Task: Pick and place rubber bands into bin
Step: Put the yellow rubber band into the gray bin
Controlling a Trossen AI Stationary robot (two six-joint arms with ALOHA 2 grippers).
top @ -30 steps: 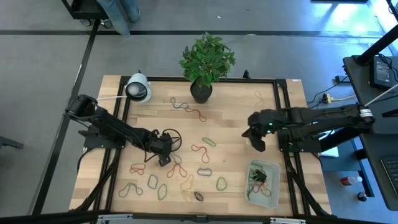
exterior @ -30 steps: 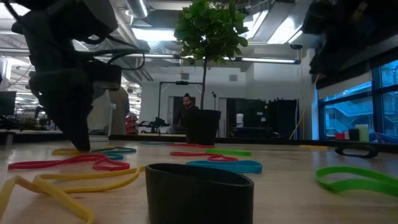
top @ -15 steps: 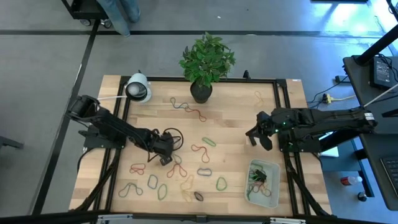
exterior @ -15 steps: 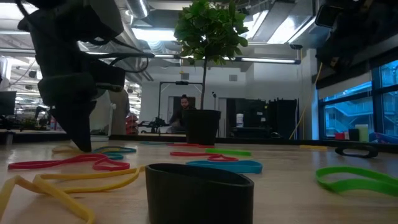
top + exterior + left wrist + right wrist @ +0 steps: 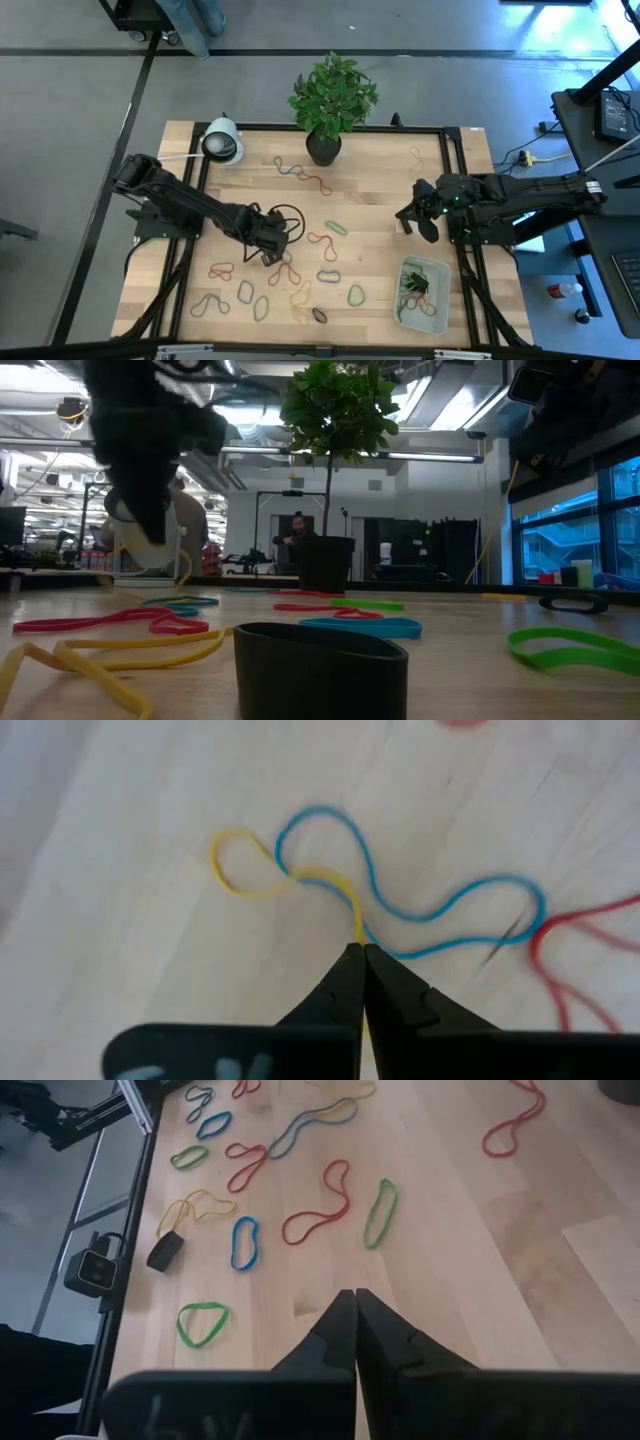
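A: Left wrist view: the left gripper [image 5: 361, 952], jaws pinched together, grasps a yellow rubber band [image 5: 262, 880] lying across a blue band [image 5: 420, 910].

B: The right gripper [image 5: 355, 1298]?

A: Clenched on nothing, centre right in the high view. The bin [image 5: 433, 304] sits lower right, bands inside; other rubber bands [image 5: 300, 290] lie scattered lower centre.

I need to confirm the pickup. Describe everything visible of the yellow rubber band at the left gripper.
The yellow rubber band is a thin elastic loop, twisted into a small oval with a tail. The tail runs into the shut tips of the left gripper, which pinch it. It crosses a blue rubber band and lies over the pale wooden table. Whether it is lifted clear is hard to tell.
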